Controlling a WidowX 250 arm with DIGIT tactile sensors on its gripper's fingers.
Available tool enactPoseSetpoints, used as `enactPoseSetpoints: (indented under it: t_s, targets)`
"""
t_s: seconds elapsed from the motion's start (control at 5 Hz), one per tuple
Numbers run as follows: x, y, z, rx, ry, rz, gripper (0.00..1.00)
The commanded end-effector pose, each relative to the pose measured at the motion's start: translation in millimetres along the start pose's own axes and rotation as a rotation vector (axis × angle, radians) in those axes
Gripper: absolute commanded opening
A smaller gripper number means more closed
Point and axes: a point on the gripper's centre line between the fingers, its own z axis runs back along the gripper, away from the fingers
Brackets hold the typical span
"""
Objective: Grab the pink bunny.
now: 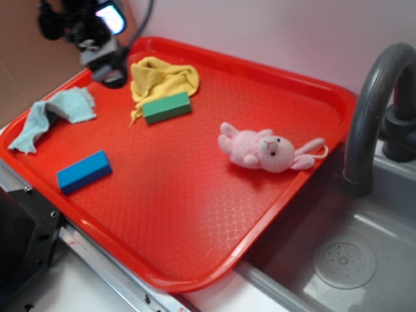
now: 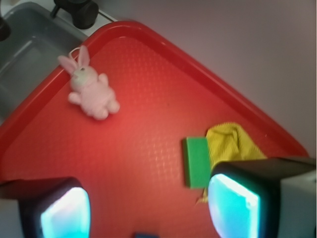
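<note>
The pink bunny (image 1: 266, 149) lies on its back near the right edge of the red tray (image 1: 195, 221), its ears pointing toward the sink. In the wrist view the pink bunny (image 2: 90, 89) is at the upper left, far from my fingers. My gripper (image 1: 107, 39) hovers above the tray's far left corner, well away from the bunny. It is open (image 2: 148, 210), with nothing held between the two glowing pads (image 2: 233, 206).
A green block (image 1: 167, 107) rests against a yellow cloth (image 1: 162, 78) at the back. A blue block (image 1: 84, 171) and a pale blue cloth (image 1: 55, 114) lie at the left. A dark faucet (image 1: 374, 110) and sink (image 1: 344, 253) stand right of the tray.
</note>
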Motion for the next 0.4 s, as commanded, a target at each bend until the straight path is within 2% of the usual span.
enactPoseSetpoints:
  t_s: [0.0, 0.2]
  targets:
    - [51.7, -7.6, -29.5, 0.018, -0.054, -0.102, 1.0]
    - [71.5, -19.5, -59.1, 0.02, 0.007, -0.173, 1.0]
